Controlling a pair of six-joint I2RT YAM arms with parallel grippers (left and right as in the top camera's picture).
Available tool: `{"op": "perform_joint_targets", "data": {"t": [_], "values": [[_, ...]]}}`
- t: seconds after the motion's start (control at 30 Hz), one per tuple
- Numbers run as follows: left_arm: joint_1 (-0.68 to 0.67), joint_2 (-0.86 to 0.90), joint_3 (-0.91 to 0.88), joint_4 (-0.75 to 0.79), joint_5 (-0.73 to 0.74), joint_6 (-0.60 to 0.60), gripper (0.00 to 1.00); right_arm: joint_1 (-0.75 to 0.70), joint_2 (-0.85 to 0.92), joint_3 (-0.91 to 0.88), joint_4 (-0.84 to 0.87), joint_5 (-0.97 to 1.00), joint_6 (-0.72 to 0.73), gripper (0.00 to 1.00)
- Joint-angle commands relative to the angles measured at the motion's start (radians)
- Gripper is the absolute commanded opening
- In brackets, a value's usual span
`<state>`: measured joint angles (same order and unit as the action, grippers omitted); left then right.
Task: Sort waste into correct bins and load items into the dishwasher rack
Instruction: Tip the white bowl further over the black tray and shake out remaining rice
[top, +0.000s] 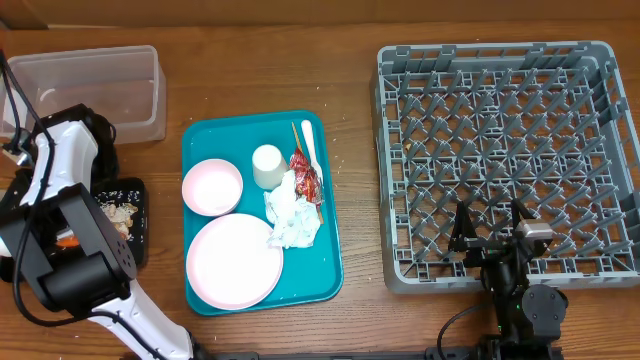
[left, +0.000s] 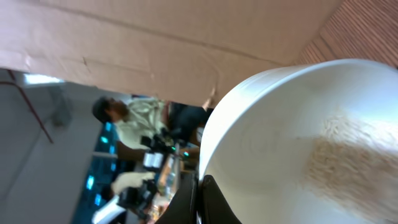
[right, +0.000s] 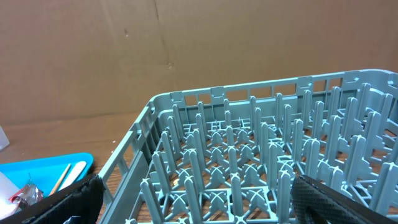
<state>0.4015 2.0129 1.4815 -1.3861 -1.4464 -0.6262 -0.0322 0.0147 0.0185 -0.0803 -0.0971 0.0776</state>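
My left gripper (left: 200, 199) is shut on the rim of a small white bowl (left: 298, 143) that is tilted and has beige residue inside. In the overhead view that bowl is out of frame and my left arm (top: 75, 255) is above the black tray (top: 138, 235), which holds beige food scraps (top: 120, 212) and an orange bit (top: 67, 240). The clear tub (top: 100, 85) stands behind. On the teal tray (top: 330, 255) lie a pink bowl (top: 212, 186), a plate (top: 235, 262), a cup (top: 267, 166), a napkin (top: 293, 215), a red wrapper (top: 305, 175), a spoon (top: 310, 145) and chopsticks (top: 297, 133). My right gripper (top: 492, 235) is open and empty over the grey rack (top: 505, 130).
The rack (right: 249, 143) fills the right side and shows no dishes among its pegs. In the right wrist view the right gripper (right: 199, 199) straddles the rack's near pegs, and the teal tray's corner (right: 37, 168) shows at the left. Brown cardboard stands behind the table.
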Motion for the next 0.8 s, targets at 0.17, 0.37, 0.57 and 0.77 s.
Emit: {"op": "perform_joint_targets", "data": {"t": [0.17, 0.37, 0.57, 0.77], "values": [[0.004, 0.021, 0.0, 0.045, -0.114, 0.102, 0.04, -0.002, -0.011, -0.011, 0.004, 0.006, -0.007, 1.0], [0.003, 0.021, 0.0, 0.162, -0.114, 0.349, 0.04, -0.002, -0.011, -0.011, 0.004, 0.006, -0.007, 1.0], [0.004, 0.021, 0.0, 0.251, -0.114, 0.557, 0.04, -0.002, -0.011, -0.011, 0.004, 0.006, -0.007, 1.0], [0.005, 0.021, 0.0, 0.285, -0.114, 0.572, 0.04, -0.002, -0.011, -0.011, 0.004, 0.006, -0.007, 1.0]]}}
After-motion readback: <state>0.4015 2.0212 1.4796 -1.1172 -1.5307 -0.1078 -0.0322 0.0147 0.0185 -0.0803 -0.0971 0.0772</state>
